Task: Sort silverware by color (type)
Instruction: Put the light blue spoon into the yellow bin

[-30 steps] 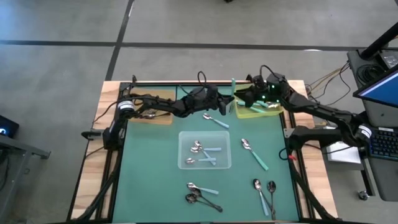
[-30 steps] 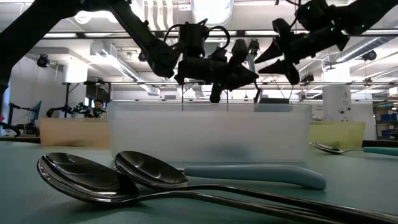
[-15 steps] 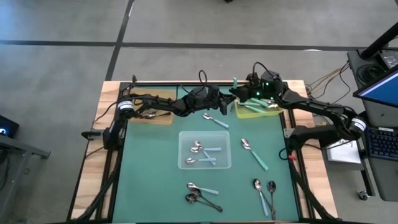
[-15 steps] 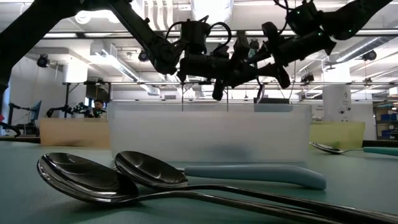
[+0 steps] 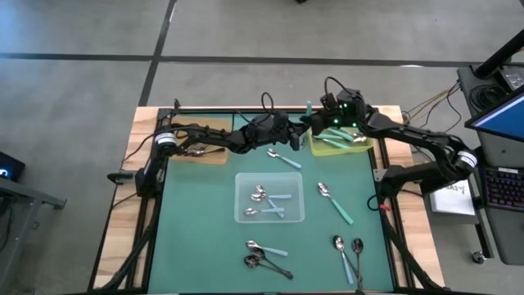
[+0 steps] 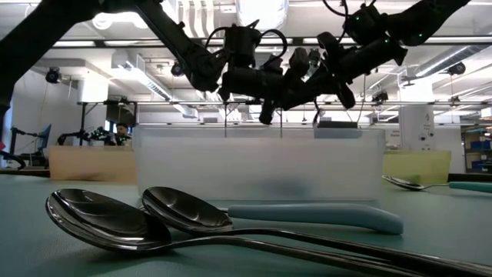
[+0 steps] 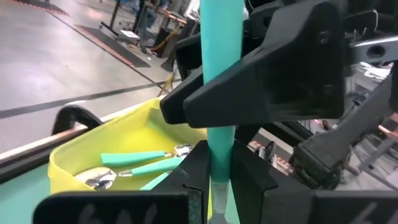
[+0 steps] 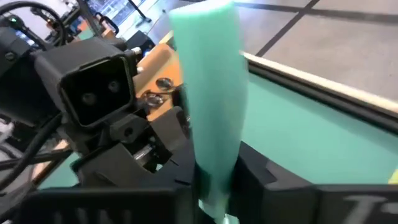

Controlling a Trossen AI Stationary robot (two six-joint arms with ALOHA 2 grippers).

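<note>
A teal-handled spoon (image 5: 308,107) stands upright in the air over the table's far middle, and both grippers are shut on it. My left gripper (image 5: 300,131) comes at it from the left and my right gripper (image 5: 316,123) from the right. In the left wrist view the teal handle (image 7: 217,56) rises between the left fingers, with the right gripper's dark fingers (image 7: 267,87) closed across it higher up. The spoon's bowl is hidden. More silverware lies in the trays and loose on the green mat (image 5: 205,221). My left gripper pinches the spoon at the lower end of its teal handle (image 7: 217,146), where the metal neck begins, between its two fingers. The fingers come level from the table's left and lie across the spoon. It stands upright, clear of the table. My right gripper pinches the teal handle (image 8: 211,155) between its two fingers, higher up than the left gripper. The fingers come from the table's right, slanting slightly down, and lie across the handle. The handle's free end (image 8: 202,25) sticks up above them.
A yellow-green tray (image 5: 330,152) with teal-handled spoons (image 7: 134,160) sits just right of the grippers, and a brown tray (image 5: 211,156) stands at the far left. A clear tray (image 5: 242,215) with several spoons is mid-table. Loose spoons (image 5: 336,203) (image 5: 266,256) (image 5: 350,256) (image 5: 284,159) lie on the mat.
My right gripper has moved toward the table's left, up to the upright spoon held by the left gripper, and has shut on its teal handle. The spoon has stayed upright where it was.
</note>
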